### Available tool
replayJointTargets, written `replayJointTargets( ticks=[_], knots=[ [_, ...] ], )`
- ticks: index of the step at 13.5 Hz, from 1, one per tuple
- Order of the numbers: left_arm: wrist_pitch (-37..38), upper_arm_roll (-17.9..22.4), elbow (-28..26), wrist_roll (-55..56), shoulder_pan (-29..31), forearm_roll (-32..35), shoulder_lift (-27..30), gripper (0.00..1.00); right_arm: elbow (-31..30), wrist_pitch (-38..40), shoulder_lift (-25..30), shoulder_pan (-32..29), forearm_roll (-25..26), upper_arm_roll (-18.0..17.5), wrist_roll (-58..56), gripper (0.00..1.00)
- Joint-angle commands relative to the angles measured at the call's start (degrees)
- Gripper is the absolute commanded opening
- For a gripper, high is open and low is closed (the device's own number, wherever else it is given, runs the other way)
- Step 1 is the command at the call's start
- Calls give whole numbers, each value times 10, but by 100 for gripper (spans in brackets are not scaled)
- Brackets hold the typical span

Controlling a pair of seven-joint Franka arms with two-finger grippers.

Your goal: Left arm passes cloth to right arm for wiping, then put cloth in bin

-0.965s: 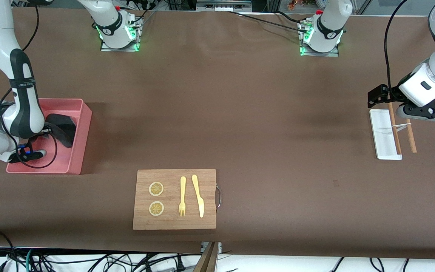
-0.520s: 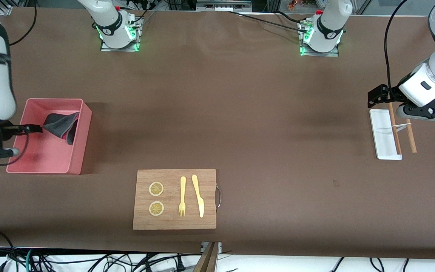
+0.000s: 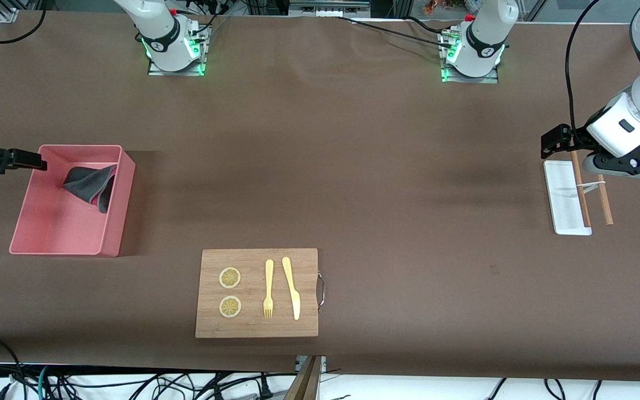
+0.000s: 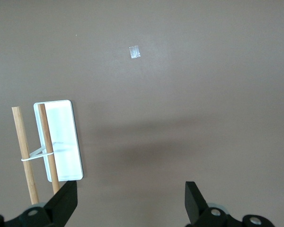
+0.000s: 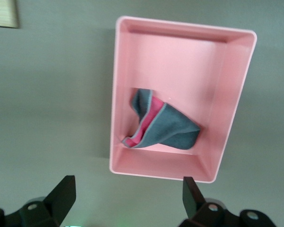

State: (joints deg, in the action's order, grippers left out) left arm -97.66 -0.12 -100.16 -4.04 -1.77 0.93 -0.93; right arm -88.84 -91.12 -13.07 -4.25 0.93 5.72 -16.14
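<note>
The dark grey cloth (image 3: pixel 90 181) lies crumpled in the pink bin (image 3: pixel 53 222), against the wall toward the robot bases. It shows a pink underside in the right wrist view (image 5: pixel 166 128). My right gripper (image 3: pixel 35 162) is open and empty, up in the air by the bin's rim (image 5: pixel 114 94) at the right arm's end of the table; in its wrist view (image 5: pixel 128 204) nothing lies between its fingers. My left gripper (image 3: pixel 554 142) is open and empty, waiting above the end of the white tray (image 3: pixel 565 195); it also shows in the left wrist view (image 4: pixel 130 204).
A wooden cutting board (image 3: pixel 257 293) with two lemon slices, a yellow fork (image 3: pixel 268 288) and a knife (image 3: pixel 291 287) lies near the front camera. Two wooden sticks (image 4: pixel 24 151) lie on and beside the white tray (image 4: pixel 62 142). A small pale tape patch (image 4: pixel 134 52) is on the table.
My right gripper has let go of the cloth, risen out of the bin and drawn back toward the table's end. The cloth stays in the bin. The left arm has not moved.
</note>
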Motion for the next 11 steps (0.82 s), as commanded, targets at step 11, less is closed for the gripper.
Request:
replayJointTargets(
  ticks=[11],
  knots=[
    [1,-1,-2,-1,3,-9,7,100,-25,53,145,-1,-4,-72,195,100]
  ],
)
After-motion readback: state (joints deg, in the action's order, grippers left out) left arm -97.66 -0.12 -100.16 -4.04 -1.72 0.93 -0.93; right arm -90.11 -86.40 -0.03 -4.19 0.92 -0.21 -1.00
